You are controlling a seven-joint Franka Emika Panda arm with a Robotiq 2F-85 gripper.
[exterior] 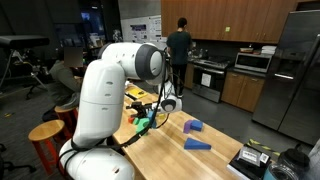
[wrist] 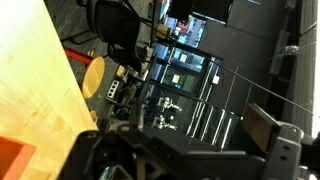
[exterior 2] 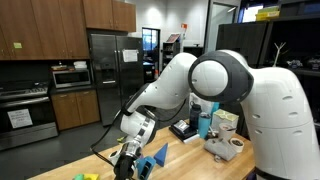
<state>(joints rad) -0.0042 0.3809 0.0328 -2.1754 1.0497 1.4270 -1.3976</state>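
Observation:
My gripper (exterior: 129, 112) hangs well above the wooden table (exterior: 165, 150), near its end, turned sideways so the wrist view looks out across the room. In the wrist view the gripper (wrist: 200, 122) is open, and only the dark room shows between its fingers (wrist: 264, 128). A purple block (exterior: 192, 126) and a blue block (exterior: 198, 144) lie on the table a little way from it. In an exterior view the gripper (exterior 2: 126, 163) sits beside a blue block (exterior 2: 157, 157) with something green (exterior 2: 142, 168) next to it. An orange patch (wrist: 14, 160) shows on the table edge.
The white arm (exterior: 105, 95) fills the near side of the table. Round wooden stools (exterior: 48, 133) stand by the table end. Boxes and a cup (exterior 2: 205, 122) sit on the far part of the table. A person (exterior: 179, 55) stands at the kitchen counter behind.

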